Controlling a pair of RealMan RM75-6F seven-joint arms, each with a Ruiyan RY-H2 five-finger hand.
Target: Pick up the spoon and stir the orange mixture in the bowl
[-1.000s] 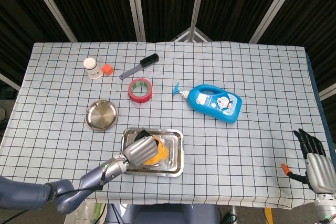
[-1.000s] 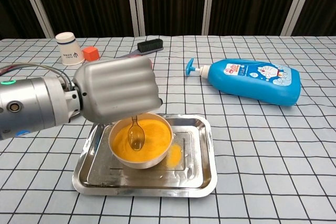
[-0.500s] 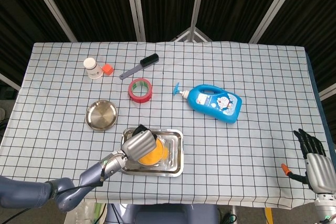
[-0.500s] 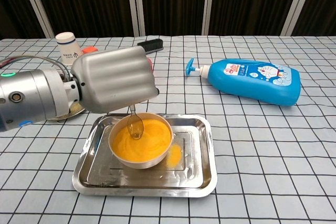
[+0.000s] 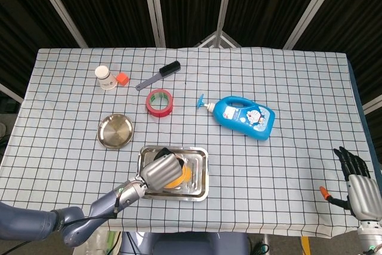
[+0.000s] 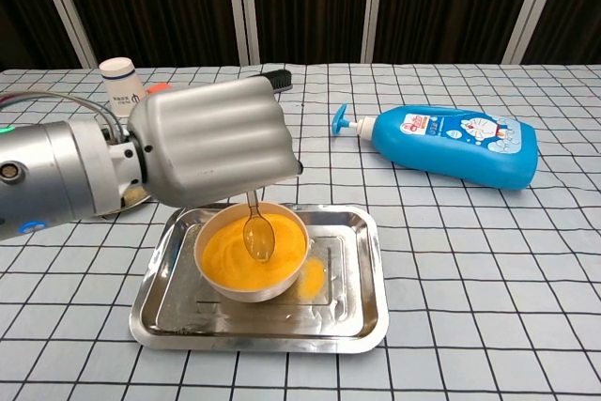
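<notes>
My left hand (image 6: 211, 143) (image 5: 160, 170) hovers over the white bowl (image 6: 282, 282) and grips a clear spoon (image 6: 258, 232) by its handle. The spoon's scoop hangs down into the orange mixture (image 6: 225, 251), right of the bowl's middle. In the head view the hand covers most of the bowl (image 5: 181, 177). The bowl stands in a steel tray (image 6: 362, 302) (image 5: 200, 174) near the table's front edge. My right hand (image 5: 358, 183) stays at the far right front corner, fingers apart, holding nothing.
Orange spill (image 6: 313, 276) lies on the tray floor beside the bowl. A blue bottle (image 5: 245, 116) lies at right of centre. Red tape (image 5: 159, 101), a brush (image 5: 159, 74), a paper cup (image 5: 105, 77), an orange cube (image 5: 122, 79) and a steel dish (image 5: 115, 130) sit further back left.
My left hand has swung the spoon around in the bowl: its scoop went to the back left, then moved to the right side of the mixture. The right hand has not moved.
</notes>
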